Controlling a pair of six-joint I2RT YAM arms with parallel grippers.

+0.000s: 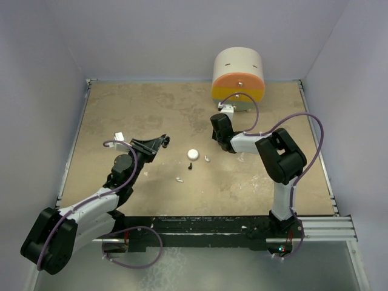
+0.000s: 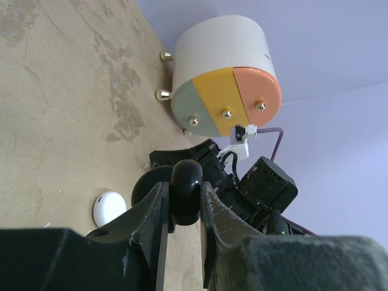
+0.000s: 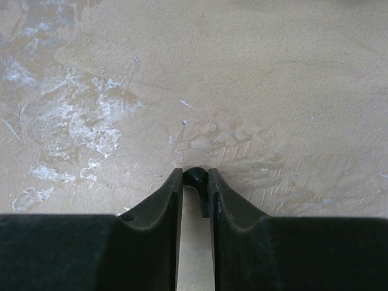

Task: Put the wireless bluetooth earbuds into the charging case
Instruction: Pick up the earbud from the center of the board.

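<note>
We are looking down on a tan table (image 1: 121, 109) and taking the white disc (image 1: 193, 154) near its middle as our marker. The left gripper (image 1: 165, 140) is hanging to the left of the white disc and a little behind it. In its wrist view its fingers (image 2: 159, 209) are pressing in on a glossy black disc (image 2: 185, 182) held edge-on between them, so the jaws are standing only as far apart as that piece is thick.

The right gripper (image 3: 195, 176) is reaching in behind and to the right of the white disc. Its jaws are drawn nearly together and are pinching a black earbud (image 3: 195, 177), whose rounded head is showing at the tips and whose short stem is running back down the narrow gap. We cannot tell whether that earbud is touching the table beneath it.

Three more earbuds are lying loose on the table. A second black earbud (image 1: 190, 165) is sitting just in front of the white disc. One white earbud (image 1: 207, 159) is lying just to the right of the white disc. The other white earbud (image 1: 180, 179) is lying further forward and slightly left of it. Far behind the white disc, at the back edge, a round drum (image 1: 237, 76) with coloured segments is resting on its side.
</note>
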